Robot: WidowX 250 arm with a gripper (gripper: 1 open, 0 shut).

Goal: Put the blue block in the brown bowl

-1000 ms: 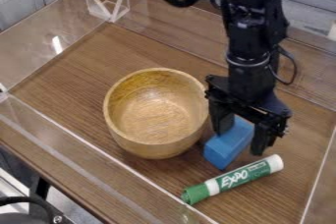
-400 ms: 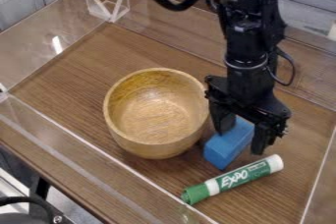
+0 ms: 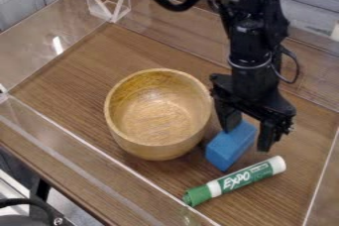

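A wood-grain surface (image 3: 79, 81) with clear walls carries everything. The brown bowl (image 3: 159, 113) sits near its middle, empty. The black robot arm (image 3: 255, 32) points steeply down, its fingers (image 3: 217, 120) spread wide on either side of the blue block's top, not clamped. The blue block (image 3: 228, 148) rests on the surface just right of the bowl. A green-and-white Expo marker (image 3: 236, 180) lies nearby in front.

Wood-grain table (image 3: 79, 71), clear acrylic walls (image 3: 40, 32)
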